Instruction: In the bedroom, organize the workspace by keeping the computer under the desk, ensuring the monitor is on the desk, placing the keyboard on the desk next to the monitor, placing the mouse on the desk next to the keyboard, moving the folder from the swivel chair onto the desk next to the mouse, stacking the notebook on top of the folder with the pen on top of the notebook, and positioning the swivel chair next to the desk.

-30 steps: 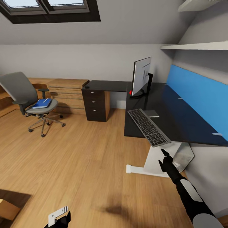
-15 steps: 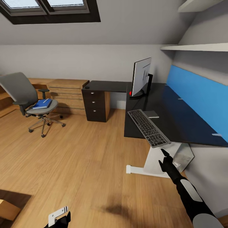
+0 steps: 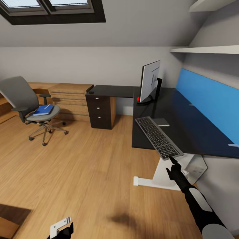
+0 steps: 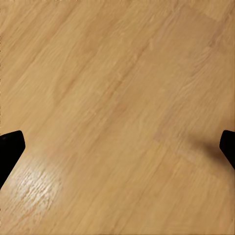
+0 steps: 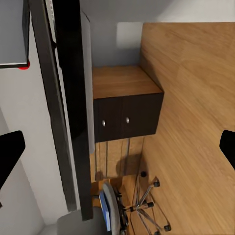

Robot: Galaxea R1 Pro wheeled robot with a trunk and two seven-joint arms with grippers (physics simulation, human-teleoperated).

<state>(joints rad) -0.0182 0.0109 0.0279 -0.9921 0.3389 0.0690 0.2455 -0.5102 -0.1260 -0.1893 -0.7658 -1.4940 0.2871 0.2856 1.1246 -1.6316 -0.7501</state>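
Note:
The black-topped desk [image 3: 192, 132] carries the monitor [image 3: 149, 81] at its far end. The keyboard [image 3: 158, 137] lies slantwise with its near end over the front edge. A thin dark grey notebook [image 3: 161, 121] lies beside it. The pale computer [image 3: 196, 167] stands under the desk. At the left the swivel chair [image 3: 23, 98] holds the blue folder [image 3: 43, 110] with the pen [image 3: 49, 107] on it. My right gripper [image 3: 171, 165] is open, just below the keyboard's near end. My left gripper [image 3: 62, 231] is open above bare floor [image 4: 117, 98].
A dark drawer unit [image 3: 99, 111] closes the desk's left end, with low light-wood cabinets [image 3: 69, 96] beside it. A small dark lump [image 3: 91, 90] sits on that corner. White desk foot [image 3: 149, 182] juts onto the wood floor [image 3: 86, 166]. Shelves [image 3: 205, 49] hang above the blue wall panel [image 3: 212, 99].
The whole picture has shifted slightly, so the camera has moved a little toward the desk. Both arms keep the same pose, and nothing on the desk or chair has moved.

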